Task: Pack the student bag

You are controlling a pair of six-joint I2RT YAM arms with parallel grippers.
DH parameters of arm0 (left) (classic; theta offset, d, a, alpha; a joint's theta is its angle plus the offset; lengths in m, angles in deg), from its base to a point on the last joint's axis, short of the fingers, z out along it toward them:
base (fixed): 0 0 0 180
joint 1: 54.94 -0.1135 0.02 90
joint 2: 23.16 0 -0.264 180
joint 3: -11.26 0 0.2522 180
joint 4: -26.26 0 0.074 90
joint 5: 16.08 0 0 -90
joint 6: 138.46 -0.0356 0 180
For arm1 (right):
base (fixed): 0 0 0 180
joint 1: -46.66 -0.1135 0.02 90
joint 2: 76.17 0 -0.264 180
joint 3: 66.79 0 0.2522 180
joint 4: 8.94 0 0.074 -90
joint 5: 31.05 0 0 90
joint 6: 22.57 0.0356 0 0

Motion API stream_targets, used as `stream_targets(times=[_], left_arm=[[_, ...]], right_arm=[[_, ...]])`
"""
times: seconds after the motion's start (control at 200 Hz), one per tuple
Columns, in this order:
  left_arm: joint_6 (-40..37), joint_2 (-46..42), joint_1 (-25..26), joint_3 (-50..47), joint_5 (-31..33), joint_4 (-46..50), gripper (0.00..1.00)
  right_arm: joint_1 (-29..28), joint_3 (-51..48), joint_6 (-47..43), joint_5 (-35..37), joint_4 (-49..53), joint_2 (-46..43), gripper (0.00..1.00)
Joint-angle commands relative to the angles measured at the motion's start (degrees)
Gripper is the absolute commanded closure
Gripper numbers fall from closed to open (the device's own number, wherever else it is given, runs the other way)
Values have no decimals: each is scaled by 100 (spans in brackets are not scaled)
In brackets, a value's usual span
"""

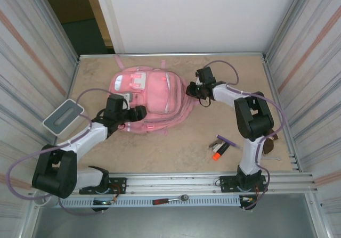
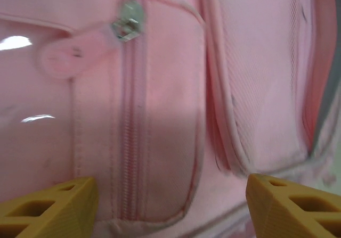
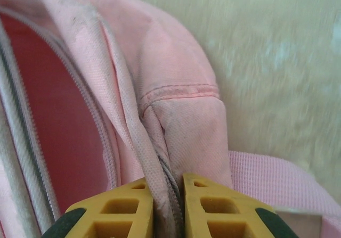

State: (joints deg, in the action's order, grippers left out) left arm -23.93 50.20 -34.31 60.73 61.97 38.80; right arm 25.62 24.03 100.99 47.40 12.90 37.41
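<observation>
The student bag (image 1: 154, 91), a pink backpack, lies flat in the middle of the table with its main zip parted. My left gripper (image 1: 139, 112) sits at the bag's near-left edge. In the left wrist view it (image 2: 170, 211) is open, its yellow fingertips (image 2: 50, 206) wide apart over a pink front pocket (image 2: 160, 115) with a silver zip pull (image 2: 127, 22). My right gripper (image 1: 190, 89) is at the bag's right side. In the right wrist view it (image 3: 168, 206) is shut on the bag's zip edge (image 3: 160, 158), with the darker pink inside (image 3: 64, 142) to the left.
A small grey-white box (image 1: 64, 116) lies at the left edge of the table. A purple item and an orange-capped marker (image 1: 221, 147) lie near the right arm's base. A ratchet tool (image 1: 170, 199) rests on the front rail. Striped, curtain-like walls close both sides.
</observation>
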Motion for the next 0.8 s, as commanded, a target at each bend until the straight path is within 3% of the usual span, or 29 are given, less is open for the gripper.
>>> stream_targets(times=[0.0,0.185,0.461,0.671,0.797], left_arm=[[188,303,648,189,-273,33,27],[-179,327,1430,728,81,290,27],[-1583,-576,1708,889,1173,573,27],[-2577,-1551,1708,485,1974,465,21],[-2959,-2011,1645,115,2431,331,14]], right_arm=[[215,799,-332,79,578,326,80],[295,1254,-712,349,1098,77,58],[-92,-89,-713,600,792,-1256,34],[-1157,-501,-1449,2547,1104,-1905,16],[-1737,-592,-1735,3269,1245,-2067,9]])
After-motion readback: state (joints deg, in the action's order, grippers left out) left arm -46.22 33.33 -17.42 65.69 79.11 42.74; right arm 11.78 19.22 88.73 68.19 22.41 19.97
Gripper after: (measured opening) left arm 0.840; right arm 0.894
